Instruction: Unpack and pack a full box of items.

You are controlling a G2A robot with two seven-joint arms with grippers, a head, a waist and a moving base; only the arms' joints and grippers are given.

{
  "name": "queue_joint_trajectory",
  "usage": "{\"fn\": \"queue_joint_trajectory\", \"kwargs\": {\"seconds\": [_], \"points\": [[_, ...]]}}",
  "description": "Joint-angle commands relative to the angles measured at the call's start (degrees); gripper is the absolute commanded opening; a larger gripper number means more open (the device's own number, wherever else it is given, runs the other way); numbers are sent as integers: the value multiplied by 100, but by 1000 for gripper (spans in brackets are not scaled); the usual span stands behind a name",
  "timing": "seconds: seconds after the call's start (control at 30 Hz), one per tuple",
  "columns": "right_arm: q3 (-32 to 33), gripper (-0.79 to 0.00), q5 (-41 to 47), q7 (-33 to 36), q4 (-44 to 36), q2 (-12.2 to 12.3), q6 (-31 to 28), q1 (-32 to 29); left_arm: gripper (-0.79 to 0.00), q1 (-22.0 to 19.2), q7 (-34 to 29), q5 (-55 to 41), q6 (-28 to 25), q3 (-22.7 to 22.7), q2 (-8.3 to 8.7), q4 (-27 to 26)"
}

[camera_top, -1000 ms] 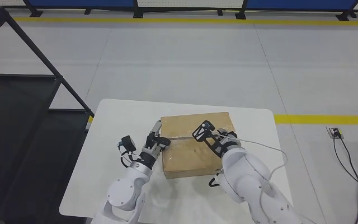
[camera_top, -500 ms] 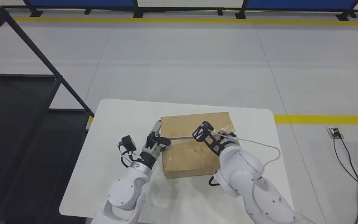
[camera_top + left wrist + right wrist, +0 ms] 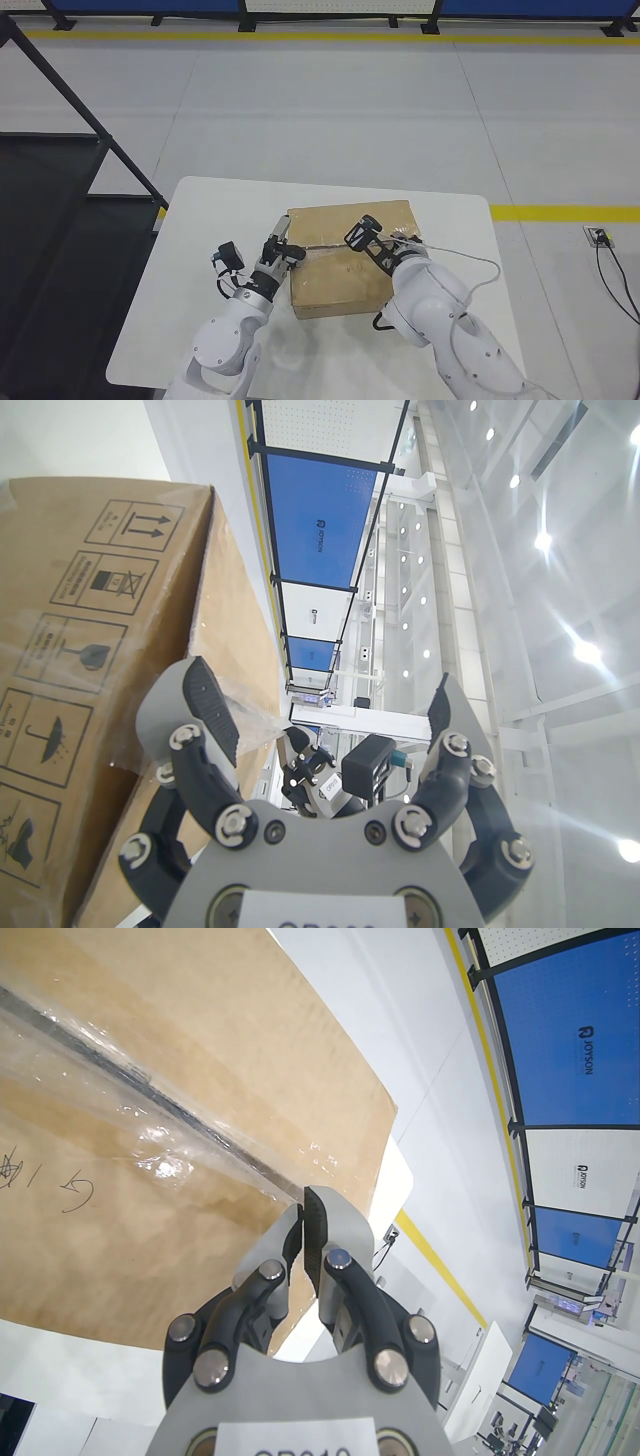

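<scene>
Box (image 3: 345,262) is sitting shut on the white desk (image 3: 190,300), roughly at its middle, and both of our arms are meeting at its taped seam.

We are just starting to open our right fingers (image 3: 312,1223), still close together. Their tips are touching the clear tape (image 3: 165,1103) that is running along the seam on the box's top. We are judging this as a pinch meant to lift or peel the strip. Whether any film is actually lying between the pads, we cannot tell.

Our left fingers (image 3: 207,710) are standing wide apart and gripping nothing. One pad is just beside the box's end wall, near its upper edge, where a loose, crumpled bit of tape is sticking out. The other pad is hanging in open air, well clear of the cardboard. We are reading that position as readiness to steady the box or catch the tape's end while the other arm works the seam.

Outward from the fingers, the printed handling symbols on the end wall are facing our left wrist, and some handwriting is showing on the top panel near our right one. With the flaps closed and the tape across them, we are judging the unpacking as barely begun.
</scene>
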Motion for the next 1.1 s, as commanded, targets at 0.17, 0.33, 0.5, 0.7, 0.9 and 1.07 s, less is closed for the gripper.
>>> {"fn": "queue_joint_trajectory", "kwargs": {"seconds": [0.17,0.33,0.5,0.7,0.9,1.07], "points": [[45,-665,-29,15,5,-49,-34,-10,0,20,-8,2,4,-15,0,-22],[165,-650,-71,37,-58,-69,-42,-78,0,34,-14,6,5,-22,0,-35],[267,-600,-105,70,-195,-78,-64,-202,0,43,-17,9,4,-26,0,-41],[342,-600,-146,55,-296,-108,-29,-314,0,53,-38,19,-13,-27,0,-47],[377,-613,-402,-103,-285,-148,276,-352,0,62,-27,17,-15,-36,-1,-55],[429,-616,-448,-96,-187,-191,307,-268,0,77,-29,12,-11,-52,0,-70]]}}
